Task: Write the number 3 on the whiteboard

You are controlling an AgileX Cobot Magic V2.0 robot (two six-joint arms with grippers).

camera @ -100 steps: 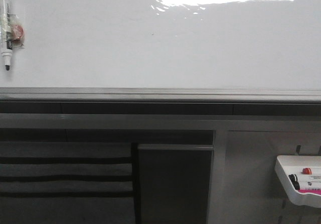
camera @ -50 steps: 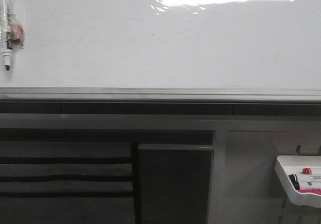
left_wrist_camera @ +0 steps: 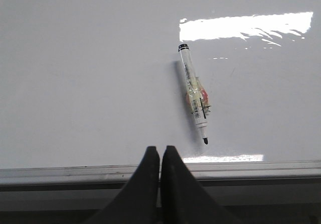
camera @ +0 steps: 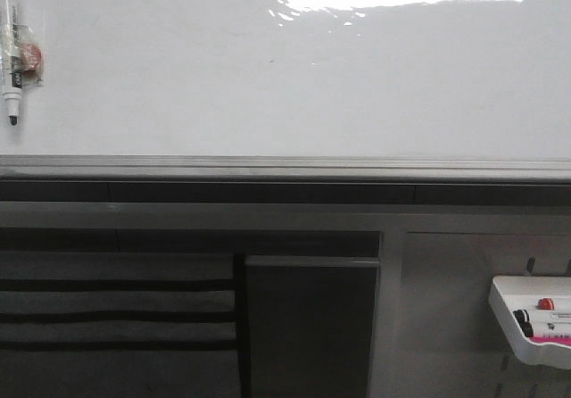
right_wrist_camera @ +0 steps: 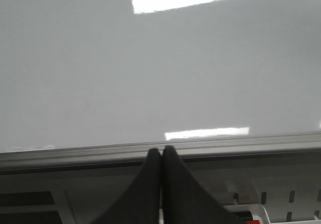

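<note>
Plainly, the whiteboard [camera: 294, 77] stood bare of any digit, a marker [camera: 11, 48] stuck to its far left side; the left gripper [left_wrist_camera: 161, 156] and the right gripper [right_wrist_camera: 161, 156] were both pressed closed, empty, near the whiteboard's grey lower edge.

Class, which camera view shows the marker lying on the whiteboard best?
The left wrist view: the whole marker, from cap end to dark tip, lies near the middle of the whiteboard with its taped wrapping visible. The front view shows it only at the far left edge, its top cropped. The right wrist view shows no marker on the board.
</note>
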